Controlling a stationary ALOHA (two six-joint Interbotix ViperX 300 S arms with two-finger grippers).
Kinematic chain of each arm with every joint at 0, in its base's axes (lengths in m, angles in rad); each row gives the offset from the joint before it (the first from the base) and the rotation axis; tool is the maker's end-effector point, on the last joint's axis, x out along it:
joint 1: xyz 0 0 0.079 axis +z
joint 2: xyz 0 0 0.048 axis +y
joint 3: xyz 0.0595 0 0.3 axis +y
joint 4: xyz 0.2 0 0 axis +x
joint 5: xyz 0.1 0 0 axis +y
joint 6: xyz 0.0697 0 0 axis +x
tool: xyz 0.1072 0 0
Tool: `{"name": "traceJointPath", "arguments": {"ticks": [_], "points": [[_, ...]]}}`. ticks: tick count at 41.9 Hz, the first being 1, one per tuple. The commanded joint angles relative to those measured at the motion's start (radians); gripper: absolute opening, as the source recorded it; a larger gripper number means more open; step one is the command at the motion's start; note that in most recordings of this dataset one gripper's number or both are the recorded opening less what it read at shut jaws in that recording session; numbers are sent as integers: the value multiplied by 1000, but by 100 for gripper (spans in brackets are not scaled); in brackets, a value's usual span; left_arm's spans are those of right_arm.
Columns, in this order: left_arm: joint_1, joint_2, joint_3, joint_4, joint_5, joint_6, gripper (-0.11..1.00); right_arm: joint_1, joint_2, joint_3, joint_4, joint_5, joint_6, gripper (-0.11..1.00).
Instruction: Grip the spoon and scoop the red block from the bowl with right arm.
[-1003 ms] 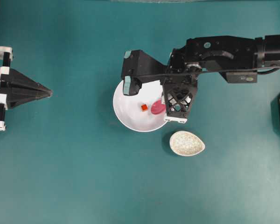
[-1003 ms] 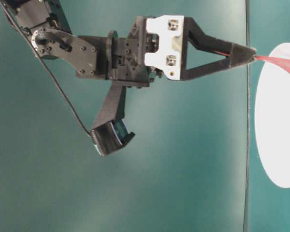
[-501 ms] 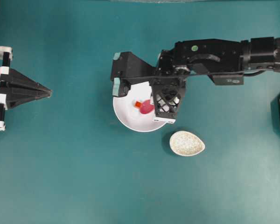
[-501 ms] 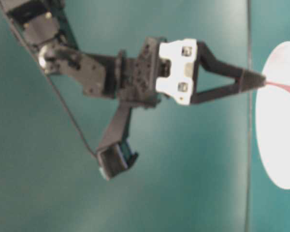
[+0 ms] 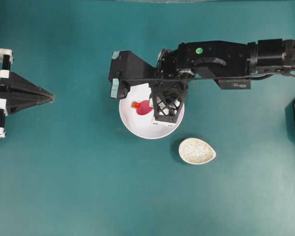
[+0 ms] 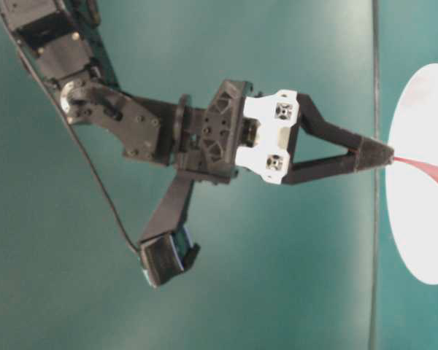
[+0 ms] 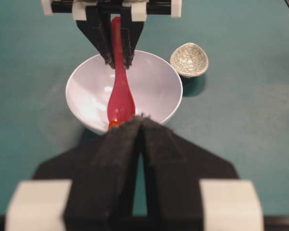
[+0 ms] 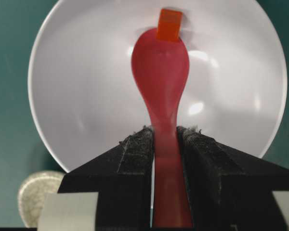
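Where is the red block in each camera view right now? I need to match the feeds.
Overhead: the red block sits inside the bowl, at the spoon tip, left of the right gripper.
Table-level: not in view.
Left wrist: only an orange sliver at the spoon tip, behind the left gripper.
Right wrist: top centre, touching the spoon tip.
Shared landmark: the white bowl.

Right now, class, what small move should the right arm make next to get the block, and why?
Probably push the spoon a little farther forward and tip it up. The right pincer clamps its handle, and the block sits at the scoop's front edge against the bowl's rising wall, not yet clearly inside the scoop.
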Motion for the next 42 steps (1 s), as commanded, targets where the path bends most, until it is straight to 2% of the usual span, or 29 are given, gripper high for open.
{"name": "traceJointPath", "arguments": {"ticks": [1, 12, 42], "points": [[-2, 5, -15, 2, -5, -3, 0, 3, -20, -37, -2, -8, 6, 25], [-2, 5, -15, 2, -5, -6, 0, 3, -23, -77, -2, -9, 9, 25], [-2, 5, -15, 2, -5, -8, 0, 5, -71, -49, 2, -34, 11, 25]]}}
